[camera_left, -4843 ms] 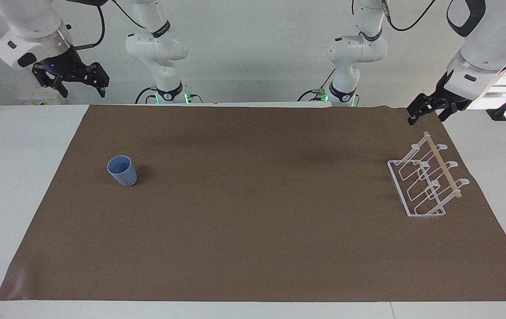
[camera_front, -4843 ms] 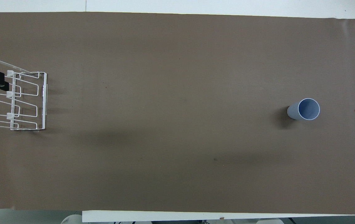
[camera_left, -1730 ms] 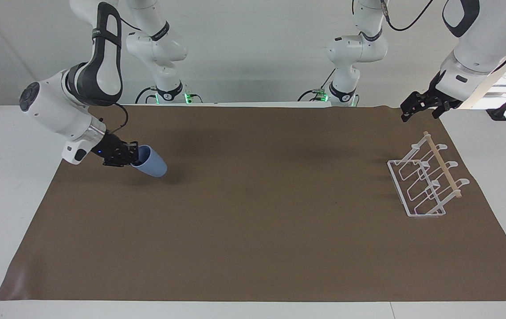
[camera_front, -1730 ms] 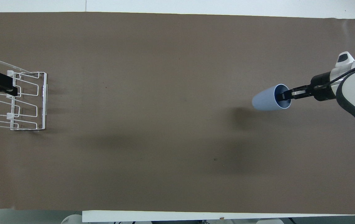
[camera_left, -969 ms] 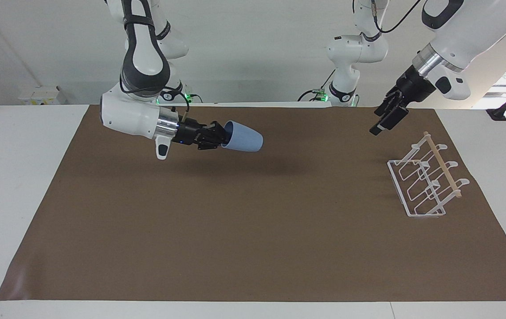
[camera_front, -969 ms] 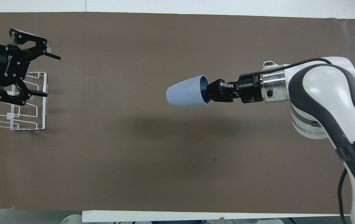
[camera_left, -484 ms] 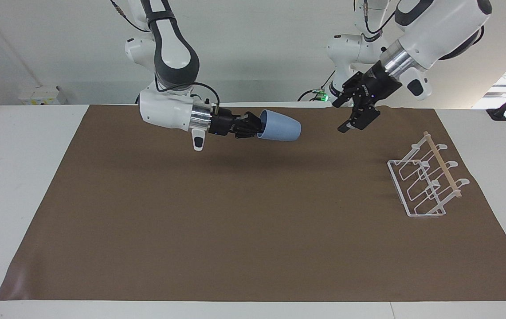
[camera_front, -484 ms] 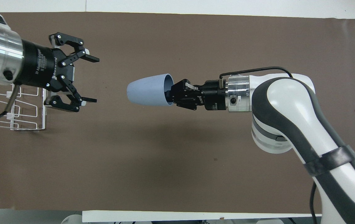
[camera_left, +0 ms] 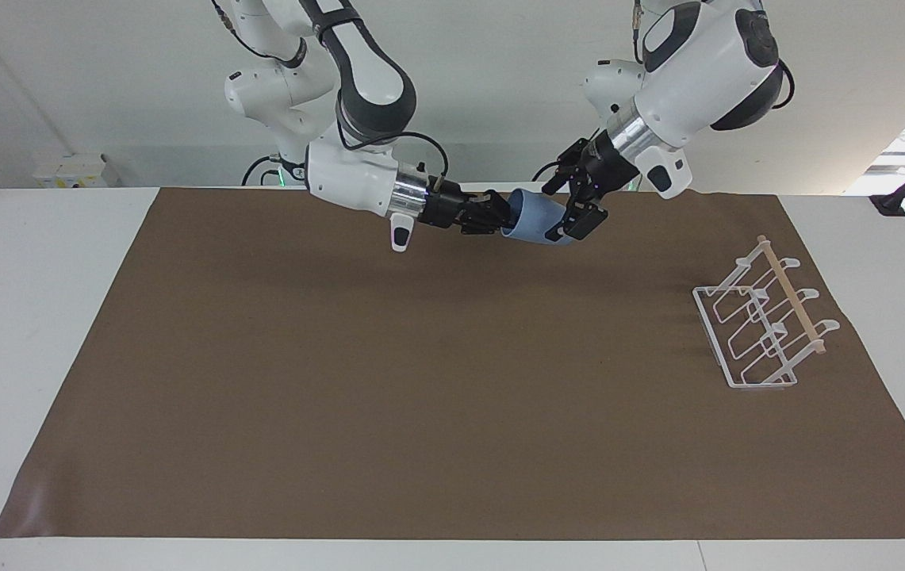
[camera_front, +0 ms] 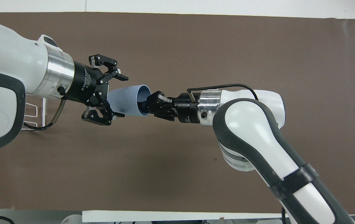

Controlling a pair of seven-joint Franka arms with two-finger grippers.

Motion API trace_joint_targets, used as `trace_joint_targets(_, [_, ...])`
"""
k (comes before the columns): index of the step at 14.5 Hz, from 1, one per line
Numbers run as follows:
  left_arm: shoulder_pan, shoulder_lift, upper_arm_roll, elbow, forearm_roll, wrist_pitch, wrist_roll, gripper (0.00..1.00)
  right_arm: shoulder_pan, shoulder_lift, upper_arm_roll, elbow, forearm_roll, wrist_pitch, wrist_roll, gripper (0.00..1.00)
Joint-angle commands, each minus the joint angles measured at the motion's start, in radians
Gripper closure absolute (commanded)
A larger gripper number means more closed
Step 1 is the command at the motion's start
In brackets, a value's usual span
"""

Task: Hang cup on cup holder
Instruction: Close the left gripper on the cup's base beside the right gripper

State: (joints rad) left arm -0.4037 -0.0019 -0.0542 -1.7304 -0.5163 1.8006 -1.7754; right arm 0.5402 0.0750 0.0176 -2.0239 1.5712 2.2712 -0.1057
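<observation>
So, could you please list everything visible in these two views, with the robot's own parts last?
cup: one, light blue, held on its side in the air over the mat, near its middle, base toward the left gripper.
cup holder: one, white wire with a light wooden rod, on the mat at the left arm's end.
mat: one, brown, covering most of the table.
table: one, white.
right gripper: one, black, gripping the cup's rim, one finger inside.
left gripper: one, black, fingers open around the cup's base end.
</observation>
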Motion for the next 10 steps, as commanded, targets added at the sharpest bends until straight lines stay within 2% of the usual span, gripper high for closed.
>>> trace_joint_targets(1, [-0.017, -0.016, 0.016, -0.058, 0.012, 0.052, -0.001, 0.0, -0.003, -0.012, -0.002, -0.012, 0.021, 0.007, 0.006, 1.0])
trace_joint_targets(5, [-0.018, -0.021, 0.014, -0.093, 0.016, 0.054, -0.006, 0.01, -0.006, -0.011, -0.004, -0.012, 0.021, 0.005, 0.006, 1.0])
trace_joint_targets(6, [-0.018, -0.021, 0.014, -0.093, 0.016, 0.045, -0.009, 0.09, -0.008, -0.011, -0.004, -0.01, 0.021, 0.005, 0.006, 1.0])
trace_joint_targets(7, [-0.018, -0.023, 0.014, -0.093, 0.016, 0.043, -0.012, 0.28, -0.009, -0.011, -0.004, -0.009, 0.021, 0.004, 0.006, 1.0])
trace_joint_targets(8, [-0.018, -0.024, 0.014, -0.093, 0.019, 0.037, -0.003, 0.8, -0.011, -0.011, -0.004, -0.009, 0.021, 0.004, 0.006, 1.0])
trace_joint_targets(9, [-0.02, -0.024, 0.014, -0.097, 0.045, 0.043, 0.004, 1.0, -0.012, -0.011, -0.004, -0.007, 0.021, 0.005, 0.006, 1.0])
trace_joint_targets(10, [-0.02, -0.024, 0.014, -0.095, 0.05, 0.043, -0.002, 1.0, -0.012, -0.009, -0.004, -0.007, 0.021, 0.005, 0.008, 0.98])
